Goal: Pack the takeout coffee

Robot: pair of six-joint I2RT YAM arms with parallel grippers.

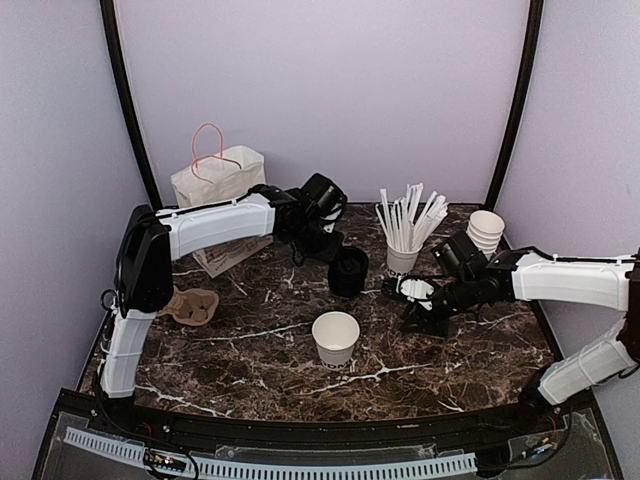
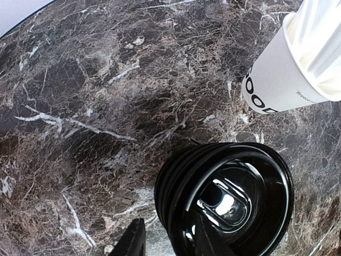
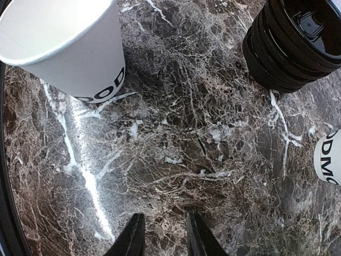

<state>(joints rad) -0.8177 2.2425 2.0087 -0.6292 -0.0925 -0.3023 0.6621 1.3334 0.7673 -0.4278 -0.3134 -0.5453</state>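
Lidless cup is sitting toward the front edge, nothing packed. The left gripper is hovering over the lids, grip unclear. The right gripper is hanging slightly parted, empty.

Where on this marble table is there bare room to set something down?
Bare marble runs along the near edge, in front of the open white paper cup, and between that cup and the brown cardboard cup carrier. Crowded at the back: stack of black plastic lids, white cup of white sticks, left gripper, right gripper.
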